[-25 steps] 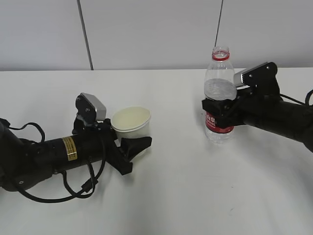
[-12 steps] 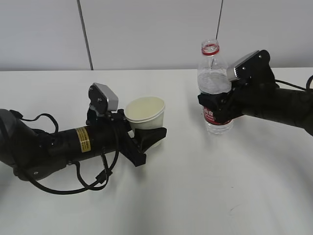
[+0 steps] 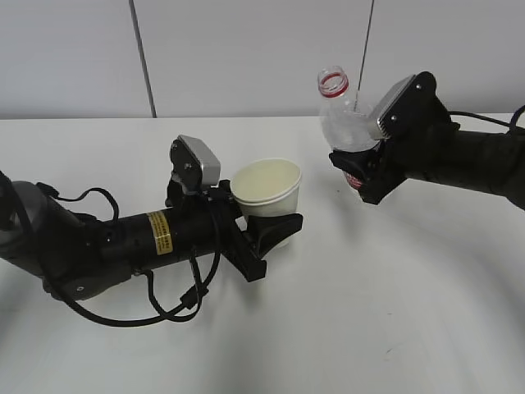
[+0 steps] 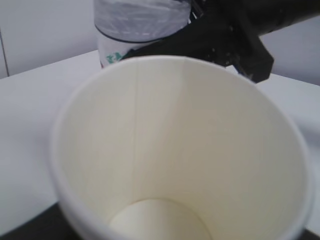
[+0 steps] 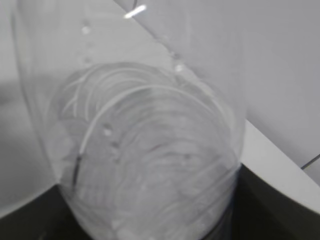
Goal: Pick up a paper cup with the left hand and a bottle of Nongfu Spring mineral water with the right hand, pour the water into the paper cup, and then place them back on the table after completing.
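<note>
My left gripper [image 3: 267, 232] is shut on a white paper cup [image 3: 267, 186] and holds it upright above the table [image 3: 369, 312], near the middle. The cup fills the left wrist view [image 4: 185, 150] and is empty inside. My right gripper [image 3: 358, 172] is shut on a clear uncapped water bottle [image 3: 340, 123] with a red neck ring and red label. The bottle is lifted and leans with its mouth toward the left, up and to the right of the cup. It fills the right wrist view [image 5: 140, 150]. Water shows in its lower part.
A white wall with a dark vertical seam [image 3: 141, 57] stands behind the table. Black cables [image 3: 164, 308] loop under my left arm. A small dark scuff [image 3: 384, 353] marks the tabletop at the front right.
My left gripper has carried the cup up and to the right. My right gripper has lifted the bottle, moved it left and tilted its mouth toward the cup.
</note>
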